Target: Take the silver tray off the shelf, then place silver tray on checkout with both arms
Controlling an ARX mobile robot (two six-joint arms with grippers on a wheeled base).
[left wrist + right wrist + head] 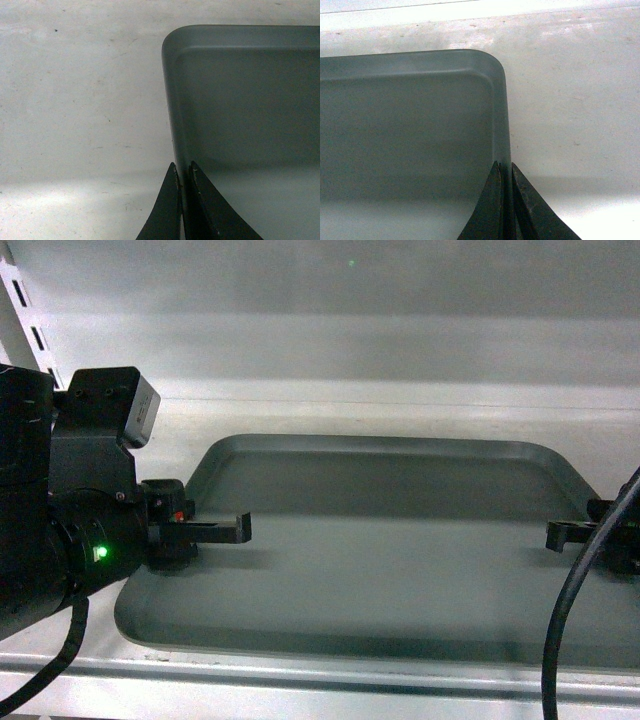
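Note:
The silver tray (380,540) lies flat on the white shelf (400,410), its near edge close to the shelf's front lip. My left gripper (218,530) is shut on the tray's left rim. In the left wrist view the jaws (182,172) pinch that rim well short of the far corner of the tray (250,125). My right gripper (565,535) is shut on the right rim. The right wrist view shows both jaws (505,170) tight on the rim of the tray (405,130). The checkout is out of view.
A pale back panel (350,290) closes the shelf behind the tray. A slotted upright (25,310) stands at the far left. A black cable (565,620) hangs in front of the tray's right end. Bare shelf board (75,125) (570,125) flanks the tray.

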